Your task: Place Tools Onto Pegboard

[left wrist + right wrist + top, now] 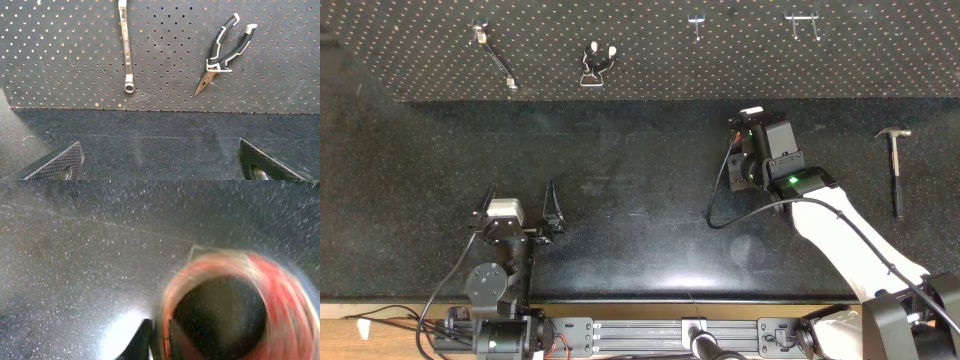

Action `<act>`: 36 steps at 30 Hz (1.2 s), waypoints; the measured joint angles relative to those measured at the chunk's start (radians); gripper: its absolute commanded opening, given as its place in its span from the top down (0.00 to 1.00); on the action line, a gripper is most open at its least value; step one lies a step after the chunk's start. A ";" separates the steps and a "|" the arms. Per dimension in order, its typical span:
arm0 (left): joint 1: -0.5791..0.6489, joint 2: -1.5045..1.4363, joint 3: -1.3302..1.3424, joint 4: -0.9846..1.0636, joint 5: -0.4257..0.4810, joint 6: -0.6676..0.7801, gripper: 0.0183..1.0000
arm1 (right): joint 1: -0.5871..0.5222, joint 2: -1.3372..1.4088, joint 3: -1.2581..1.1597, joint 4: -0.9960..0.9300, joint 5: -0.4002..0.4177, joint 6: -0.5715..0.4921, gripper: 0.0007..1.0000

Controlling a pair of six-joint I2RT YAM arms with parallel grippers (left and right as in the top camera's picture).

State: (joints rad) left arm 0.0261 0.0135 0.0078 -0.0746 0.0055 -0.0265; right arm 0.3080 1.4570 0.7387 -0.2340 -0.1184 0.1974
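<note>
In the right wrist view the thing held is badly smeared: a round ring (287,302), red-orange paling to cream along its inner lip, with a dark hollow middle, cut off at the frame's edges so its full outline is lost. It looks like a roll of tape. The right pincer (159,341) has its two dark fingertips drawn close together with the ring's rim pinched between them, just above the dark speckled desk (620,170); in the top view that arm's own black wrist block covers the ring. The left pincer (160,167) stands wide apart and holds nothing; only the woven, carbon-patterned corners of its fingers show, the rest cut off. It is well above the desk, facing the pegboard (50,50), a flat black sheet with even rows of small holes, standing along the desk's back. On it hangs a slim bright-metal wrench (126,45), ring end down, its upper end cut off in the left wrist view. Near it hang pliers (222,52) with curved black-and-white handles up and a tapering nose down, caught on a white wire hook. Farther right, two bare metal hooks (697,22) stick out of the board. A hammer (895,175) lies flat on the desk's right side, well apart from both arms, metal head toward the board, dark straight handle pointing away.
</note>
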 measured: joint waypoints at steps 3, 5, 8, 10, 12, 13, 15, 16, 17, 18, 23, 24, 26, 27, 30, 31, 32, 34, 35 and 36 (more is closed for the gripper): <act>0.000 0.000 0.000 0.000 0.000 0.000 0.00 | 0.000 0.000 0.002 -0.002 0.001 -0.001 0.93; 0.000 0.000 0.000 0.000 0.000 0.000 0.00 | 0.000 -0.016 0.002 -0.002 0.004 -0.001 0.93; 0.000 0.000 0.000 0.000 0.000 0.000 0.00 | 0.000 -0.162 0.002 0.012 0.016 -0.005 0.93; 0.000 0.000 0.000 0.000 0.000 0.000 0.00 | 0.000 -0.275 0.002 0.056 0.016 -0.009 0.93; 0.000 0.000 0.000 0.000 0.001 0.000 0.00 | 0.041 -0.404 0.003 0.207 0.023 -0.046 0.93; 0.000 0.000 0.000 0.000 0.003 0.000 0.00 | 0.056 -0.430 0.002 0.264 0.023 -0.061 0.93; 0.000 0.000 0.000 0.000 0.003 0.000 0.00 | 0.085 -0.441 0.003 0.397 0.024 -0.088 0.93; 0.000 0.000 0.000 0.000 0.003 0.000 0.00 | 0.094 -0.433 0.002 0.455 0.024 -0.104 0.93; 0.000 0.000 0.000 0.000 0.003 0.000 0.00 | 0.109 -0.419 0.002 0.507 0.024 -0.124 0.93; 0.000 0.000 0.000 0.000 0.003 0.000 0.00 | 0.119 -0.397 0.001 0.550 0.024 -0.134 0.93; 0.000 0.000 0.000 0.000 0.003 0.000 0.00 | 0.177 -0.217 0.001 0.751 0.039 -0.206 0.93; 0.000 0.000 0.000 0.000 0.003 0.000 0.00 | 0.181 -0.170 0.003 0.809 0.042 -0.213 0.93; 0.000 0.000 0.000 0.000 0.003 0.000 0.00 | 0.185 -0.083 0.003 0.879 0.069 -0.238 0.93; 0.000 0.000 0.000 0.000 0.003 0.000 0.00 | 0.185 -0.031 0.008 0.911 0.100 -0.246 0.93; 0.000 0.000 0.000 0.000 0.003 0.000 0.00 | 0.185 0.074 0.045 0.967 0.117 -0.299 0.93; 0.000 0.000 0.000 0.000 0.003 0.000 0.00 | 0.185 0.108 0.055 0.995 0.118 -0.309 0.93; 0.000 0.000 0.000 0.000 0.003 0.000 0.00 | 0.185 0.143 0.070 1.022 0.121 -0.315 0.93; 0.000 0.000 0.000 0.000 0.003 0.000 0.00 | 0.189 0.188 0.099 1.036 0.122 -0.320 0.29; 0.000 0.000 0.000 0.000 0.003 0.000 0.00 | 0.190 0.206 0.110 1.043 0.126 -0.330 0.18; 0.000 0.000 0.000 0.000 0.003 0.000 0.00 | 0.190 0.210 0.114 1.044 0.128 -0.332 0.08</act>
State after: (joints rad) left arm 0.0261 0.0135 0.0078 -0.0750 0.0086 -0.0265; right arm 0.4976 1.6672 0.8528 0.8104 0.0097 -0.1345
